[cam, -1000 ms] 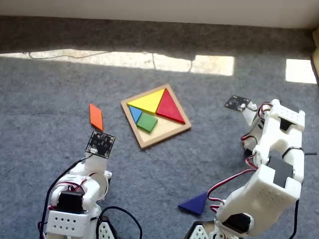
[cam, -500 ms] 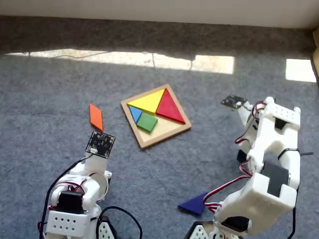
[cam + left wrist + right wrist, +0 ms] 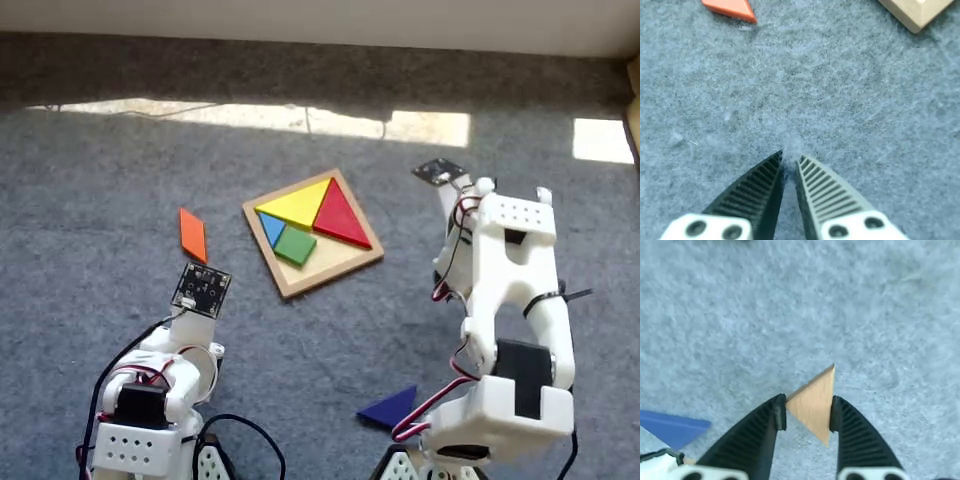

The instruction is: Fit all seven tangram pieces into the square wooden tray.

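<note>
The square wooden tray (image 3: pixel 335 268) lies mid-carpet and holds a yellow triangle (image 3: pixel 295 203), a red triangle (image 3: pixel 340 216), a small blue triangle (image 3: pixel 270 228) and a green square (image 3: pixel 295 245). My right gripper (image 3: pixel 807 412) is shut on a tan wooden triangle (image 3: pixel 812 402), held above the carpet to the right of the tray. An orange parallelogram (image 3: pixel 192 235) lies left of the tray, its tip (image 3: pixel 730 7) ahead of my left gripper (image 3: pixel 790 161), which is shut and holds nothing. A dark blue triangle (image 3: pixel 390 408) rests near the right arm's base.
Grey carpet covers the floor, with a sunlit strip (image 3: pixel 300 122) behind the tray. The tray's near corner (image 3: pixel 912 11) shows in the left wrist view. The dark blue triangle (image 3: pixel 670 427) lies at the lower left in the right wrist view. The right arm's white body (image 3: pixel 515 330) stands right of the tray.
The right arm has swung left towards the tray, carrying the tan triangle. The left arm and the pieces on the carpet have stayed put.
</note>
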{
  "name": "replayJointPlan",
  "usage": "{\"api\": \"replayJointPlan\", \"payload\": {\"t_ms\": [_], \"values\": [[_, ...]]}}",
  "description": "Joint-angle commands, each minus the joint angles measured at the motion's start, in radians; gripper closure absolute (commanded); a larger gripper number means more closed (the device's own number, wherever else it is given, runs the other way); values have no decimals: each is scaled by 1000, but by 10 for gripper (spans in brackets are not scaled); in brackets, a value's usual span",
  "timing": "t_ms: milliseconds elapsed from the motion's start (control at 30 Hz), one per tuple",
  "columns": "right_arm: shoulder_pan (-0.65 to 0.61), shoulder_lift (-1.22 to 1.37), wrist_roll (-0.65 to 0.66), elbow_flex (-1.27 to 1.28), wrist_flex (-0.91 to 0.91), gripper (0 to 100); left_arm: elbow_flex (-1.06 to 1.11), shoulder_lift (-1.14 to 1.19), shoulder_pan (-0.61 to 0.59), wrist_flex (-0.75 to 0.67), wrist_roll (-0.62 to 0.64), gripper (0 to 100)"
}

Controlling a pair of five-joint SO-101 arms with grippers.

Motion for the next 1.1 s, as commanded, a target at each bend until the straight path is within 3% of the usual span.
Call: {"api": "replayJointPlan", "payload": {"t_ms": [0,200,567,833,1067], "values": [[-81,-82,-146,-7,8,904,21,-21,13,-2,9,994],[-255,-99,-466,-8,-7,904,21,-21,13,-2,9,994],[-499,-88,-1091,-8,-217,900,21,-21,13,-2,9,994],[-578,-51,-1313,-111,-254,900,21,-21,13,-2,9,994],[-578,200,-1504,-348,-252,900,21,-21,13,-2,9,994]]}}
